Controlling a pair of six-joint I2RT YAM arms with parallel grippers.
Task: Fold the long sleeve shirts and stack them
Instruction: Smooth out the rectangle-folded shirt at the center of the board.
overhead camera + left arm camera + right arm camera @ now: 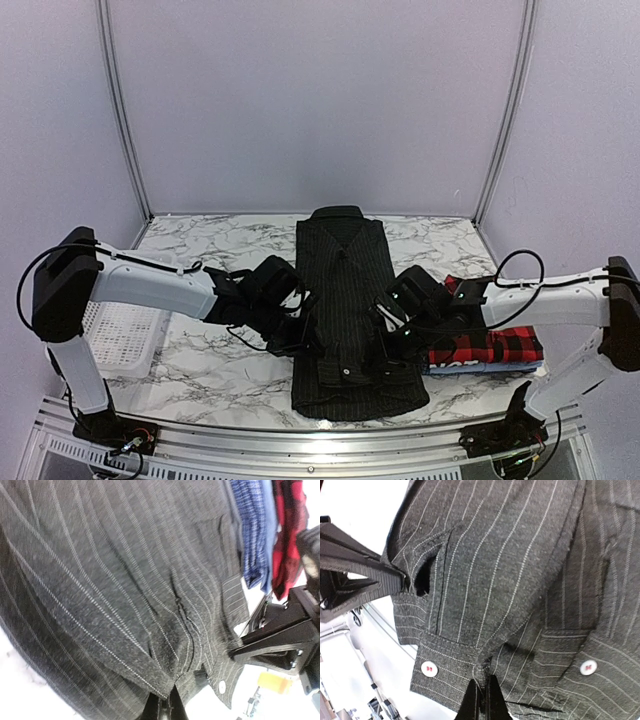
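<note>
The black pinstriped long sleeve shirt (345, 290) lies flat in the middle of the marble table, collar at the far end and sleeves folded in. My left gripper (308, 338) sits at its near left side, and in the left wrist view its jaws (170, 702) are shut on a fold of the striped cloth (125, 590). My right gripper (385, 350) is at the near right side, and its jaws (484, 699) pinch the cloth beside a buttoned cuff (440, 665). The red-and-black plaid shirt (490, 345) lies folded on the blue shirt (478, 368) at the right.
A white mesh basket (120, 335) stands at the table's left edge under the left arm. The folded stack of the blue shirt (252, 530) and the plaid shirt (290, 525) lies close to the right arm. The metal rail (300, 440) runs along the near edge.
</note>
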